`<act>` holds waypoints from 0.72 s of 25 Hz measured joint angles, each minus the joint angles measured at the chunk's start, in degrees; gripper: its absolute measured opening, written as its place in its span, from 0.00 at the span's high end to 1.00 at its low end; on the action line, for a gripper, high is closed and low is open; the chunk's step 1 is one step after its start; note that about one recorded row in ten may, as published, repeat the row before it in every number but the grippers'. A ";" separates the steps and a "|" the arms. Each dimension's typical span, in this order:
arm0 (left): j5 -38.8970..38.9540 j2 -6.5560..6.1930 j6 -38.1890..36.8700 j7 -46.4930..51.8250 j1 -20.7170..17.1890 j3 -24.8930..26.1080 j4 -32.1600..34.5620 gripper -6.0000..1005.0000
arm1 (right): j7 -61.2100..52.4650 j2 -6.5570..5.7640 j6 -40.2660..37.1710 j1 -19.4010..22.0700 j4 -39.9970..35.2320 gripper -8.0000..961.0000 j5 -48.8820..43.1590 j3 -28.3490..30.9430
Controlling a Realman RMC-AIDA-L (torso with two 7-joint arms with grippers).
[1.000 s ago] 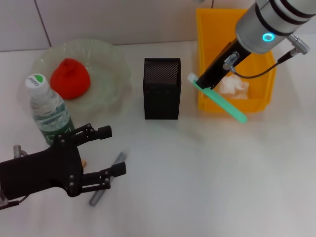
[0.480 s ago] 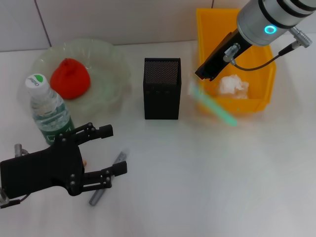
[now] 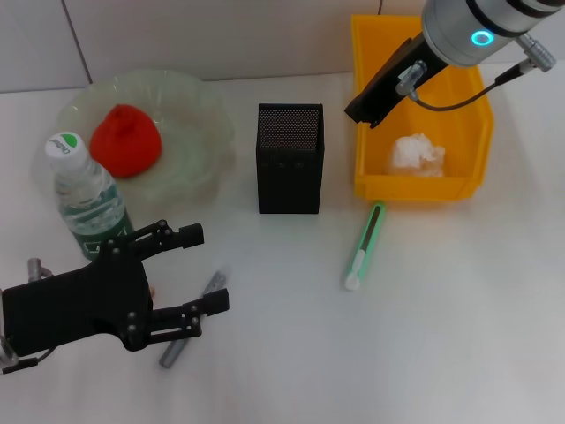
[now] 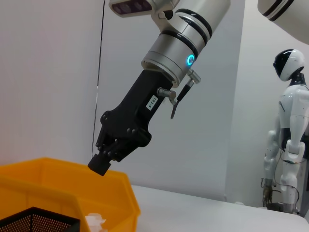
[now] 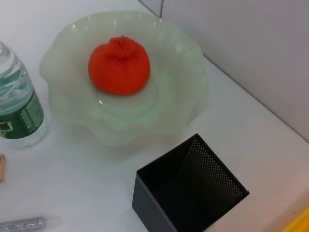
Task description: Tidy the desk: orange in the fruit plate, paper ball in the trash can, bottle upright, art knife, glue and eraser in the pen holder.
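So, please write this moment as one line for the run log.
right end effector: empty, above trash can | art knife: dropped on desk | left end effector: open, idle

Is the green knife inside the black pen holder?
No, the green art knife lies flat on the white desk, in front of the yellow bin and apart from the black pen holder.

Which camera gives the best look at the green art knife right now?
The head view: the art knife lies whole on the table in front of the yellow bin, beside the pen holder. Neither wrist view shows it.
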State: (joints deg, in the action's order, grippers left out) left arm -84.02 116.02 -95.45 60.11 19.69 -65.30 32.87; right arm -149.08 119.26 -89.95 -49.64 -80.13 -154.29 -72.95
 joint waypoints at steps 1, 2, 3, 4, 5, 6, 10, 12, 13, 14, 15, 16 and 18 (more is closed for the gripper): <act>0.00 0.00 0.00 0.00 0.00 0.00 0.00 0.15 | 0.00 0.00 0.00 0.16 -0.02 0.99 0.02 -0.05; 0.00 0.00 0.00 0.00 0.00 0.01 0.00 0.15 | 0.00 0.00 0.00 0.28 -0.04 0.99 0.05 -0.13; 0.00 -0.01 0.00 0.01 0.00 0.02 0.00 0.15 | 0.00 0.00 0.00 0.37 -0.07 0.99 0.07 -0.25; 0.00 -0.01 0.00 0.01 0.00 0.04 0.00 0.15 | 0.00 0.00 -0.12 0.43 -0.08 0.99 0.21 -0.35; 0.00 -0.01 0.00 0.01 0.00 0.04 0.00 0.15 | 0.00 0.02 -0.42 0.46 0.02 0.98 0.53 -0.44; 0.00 -0.01 0.00 0.01 0.00 0.06 0.02 0.15 | 0.00 0.02 -0.72 0.46 0.15 0.98 0.86 -0.46; 0.00 0.02 0.00 0.01 0.04 0.01 0.16 0.15 | 0.00 0.01 -1.88 0.49 0.64 0.98 2.11 -0.50; 0.00 0.04 0.00 0.01 0.06 -0.05 0.21 0.15 | 0.00 -0.02 -2.72 0.47 0.91 0.97 2.26 -0.47; 0.00 0.04 0.00 0.01 0.06 -0.05 0.21 0.15 | 0.00 -0.02 -3.14 0.45 0.99 0.97 2.32 -0.42; 0.00 0.04 0.00 0.01 0.06 -0.06 0.23 0.15 | 0.00 -0.02 -3.71 0.44 1.10 0.97 2.39 -0.39; 0.00 0.05 0.00 0.01 0.08 -0.08 0.25 0.15 | 0.00 -0.02 -4.17 0.44 1.13 0.97 2.56 -0.39; 0.00 0.07 0.00 0.01 0.08 -0.09 0.27 0.15 | 0.00 -0.02 -4.65 0.47 1.23 0.96 2.73 -0.40; 0.00 0.08 0.00 0.01 0.09 -0.09 0.31 0.15 | 0.00 -0.01 -5.58 0.53 1.77 0.96 3.13 -0.23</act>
State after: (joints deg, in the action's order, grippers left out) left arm -84.02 116.11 -95.45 60.12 19.78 -65.39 33.18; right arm -149.08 119.25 -95.53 -49.12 -78.36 -151.16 -73.18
